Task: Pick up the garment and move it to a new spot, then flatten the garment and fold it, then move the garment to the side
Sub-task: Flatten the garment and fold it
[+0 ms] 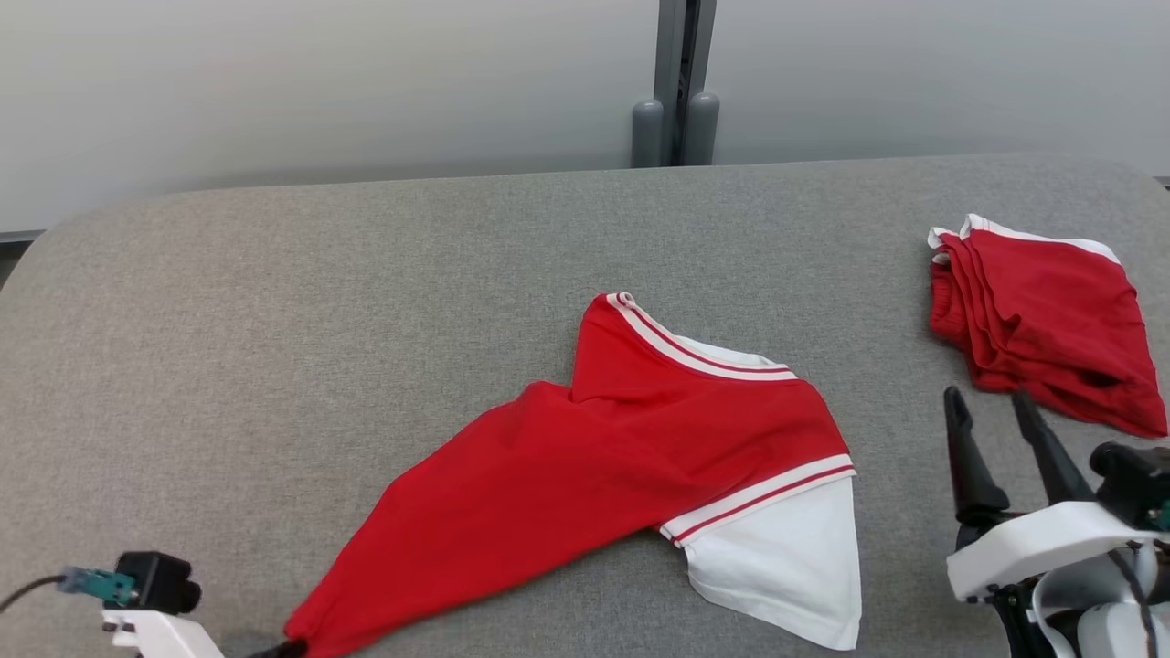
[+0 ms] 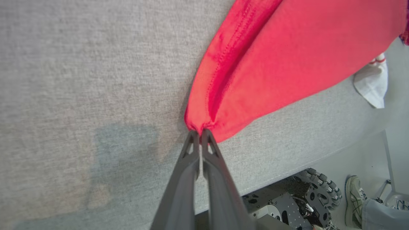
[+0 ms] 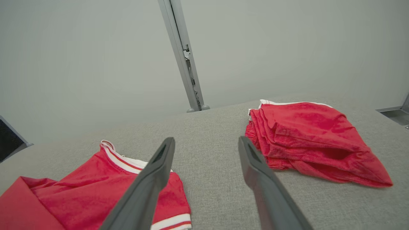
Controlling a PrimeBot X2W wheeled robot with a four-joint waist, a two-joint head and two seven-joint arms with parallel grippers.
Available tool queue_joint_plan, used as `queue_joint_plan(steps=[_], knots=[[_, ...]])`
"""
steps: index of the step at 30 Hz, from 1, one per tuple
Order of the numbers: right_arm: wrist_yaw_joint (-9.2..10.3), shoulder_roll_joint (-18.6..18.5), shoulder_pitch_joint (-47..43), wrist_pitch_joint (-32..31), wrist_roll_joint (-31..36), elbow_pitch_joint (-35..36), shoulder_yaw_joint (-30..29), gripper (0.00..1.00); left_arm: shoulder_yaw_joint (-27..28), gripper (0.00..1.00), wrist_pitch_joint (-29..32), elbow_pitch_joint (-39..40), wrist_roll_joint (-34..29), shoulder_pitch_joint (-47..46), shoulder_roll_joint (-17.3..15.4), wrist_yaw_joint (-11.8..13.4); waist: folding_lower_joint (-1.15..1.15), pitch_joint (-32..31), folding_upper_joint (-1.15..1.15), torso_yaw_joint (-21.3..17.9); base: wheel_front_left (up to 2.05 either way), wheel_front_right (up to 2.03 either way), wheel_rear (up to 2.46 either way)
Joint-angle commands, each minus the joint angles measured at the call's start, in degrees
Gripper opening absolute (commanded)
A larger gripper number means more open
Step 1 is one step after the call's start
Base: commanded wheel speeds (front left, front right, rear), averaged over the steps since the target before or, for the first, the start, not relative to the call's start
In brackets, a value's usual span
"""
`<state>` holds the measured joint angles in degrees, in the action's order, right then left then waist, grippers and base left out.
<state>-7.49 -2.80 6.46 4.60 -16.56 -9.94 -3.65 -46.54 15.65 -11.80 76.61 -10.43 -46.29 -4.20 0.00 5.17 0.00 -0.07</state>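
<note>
A red shirt [image 1: 640, 439] lies on the grey table [image 1: 274, 302], around the middle and toward the near edge. It is not flat. Its body is drawn into a long taper that runs to the near left, where the cloth narrows to a bunched corner at the table's near edge. The left gripper [image 2: 200, 131] is clamped on that corner, its two fingers pressed together with the red hem pinched between their tips. The striped collar [image 1: 695, 352] points to the far side, and a white sleeve [image 1: 786, 567] with a red-and-white band spreads on the near right of the shirt. The right gripper [image 1: 985, 397] is at the near right with its fingers spread wide apart and nothing between them, their tips pointing to the far side. It is well right of the sleeve and just near of a folded pile [image 1: 1042, 329] of red cloth with white trim, which sits on the far right of the table, apart from the shirt. Beyond the table's far edge a grey post [image 1: 676, 82] stands against a pale wall [image 1: 274, 82]. Below the near edge, the left wrist view shows a studded wheel [image 2: 319, 188] and a person's shoe [image 2: 354, 198] on the floor.
</note>
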Motion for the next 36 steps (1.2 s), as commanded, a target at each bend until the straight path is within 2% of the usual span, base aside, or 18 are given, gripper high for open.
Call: queue_joint_plan(steps=[1,4,5,6,12,17,21,27,28,29,30,31,36], knots=[[-0.01,-0.29,-0.87,-1.92,0.47,-0.63,0.26,1.00,-0.96,0.00,0.20,-2.21,-0.94,-0.87,1.35,-0.36,0.00,0.11,0.00,-0.21,0.00,0.00,0.00],[-0.01,-0.28,-1.35,-4.51,0.11,-1.34,1.45,1.00,-1.34,0.02,-0.25,-4.22,-1.27,-1.32,2.84,-0.78,0.00,0.26,0.00,-0.43,0.00,0.00,0.00],[-0.01,-0.33,-1.39,-5.46,-0.10,-1.36,1.56,1.00,-1.43,0.42,-0.54,-4.95,-1.32,-1.53,3.40,-1.06,0.00,0.31,0.00,-0.54,0.00,0.00,0.00],[-0.01,-0.35,-1.72,-6.86,-0.56,-1.37,1.80,1.00,-1.14,1.00,-1.81,-6.23,-1.97,-2.20,3.89,-1.38,0.00,0.34,0.00,-0.73,0.00,0.00,0.00],[-0.01,-0.31,-3.51,-11.87,-2.19,-1.90,1.98,1.00,1.29,1.00,-9.06,-4.23,-6.17,-3.37,2.16,0.67,0.00,0.15,0.00,-1.00,0.00,0.00,0.00],[-0.01,-0.27,-6.12,-18.31,-4.93,-2.91,2.47,1.00,4.87,1.00,-17.68,0.55,-8.86,-2.41,1.18,5.10,0.00,0.08,0.00,-0.61,0.00,0.00,0.00],[-0.01,-0.26,-7.71,-23.00,-7.44,-2.72,3.64,1.00,6.54,1.00,-22.65,3.00,-9.94,-1.31,2.37,7.81,0.00,0.62,0.00,-0.19,0.00,0.00,0.00],[-0.01,-0.25,-8.69,-28.81,-10.99,-2.96,6.90,1.00,6.25,1.00,-24.87,3.75,-10.22,-0.31,4.68,8.84,0.00,1.06,0.00,0.30,0.00,0.00,0.00],[-0.01,-0.24,-8.67,-29.22,-11.33,-2.90,7.52,0.90,6.06,1.00,-24.95,3.55,-10.30,-0.30,4.96,9.03,0.00,1.09,0.00,0.38,0.00,0.00,0.00],[-0.01,-0.23,-8.61,-29.43,-11.51,-2.85,8.02,0.45,5.90,1.00,-24.99,3.24,-10.38,-0.28,5.30,9.12,0.00,1.11,0.00,0.44,0.00,0.00,0.00],[-0.01,-0.23,-8.53,-29.51,-11.44,-2.87,8.43,0.10,5.65,1.00,-25.03,2.94,-10.58,-0.24,5.65,9.24,0.00,1.12,0.00,0.49,0.00,0.00,0.00],[-0.01,-0.24,-8.40,-29.46,-11.30,-2.90,8.69,0.00,5.42,1.00,-24.94,2.72,-10.62,-0.22,6.00,9.13,0.00,1.15,0.00,0.53,0.00,0.00,0.00],[-0.01,-0.39,-7.44,-28.86,-11.38,-2.47,9.61,0.00,4.83,1.00,-24.94,1.56,-10.94,-0.73,6.71,8.66,0.00,1.18,0.00,0.65,0.00,0.00,0.00]])
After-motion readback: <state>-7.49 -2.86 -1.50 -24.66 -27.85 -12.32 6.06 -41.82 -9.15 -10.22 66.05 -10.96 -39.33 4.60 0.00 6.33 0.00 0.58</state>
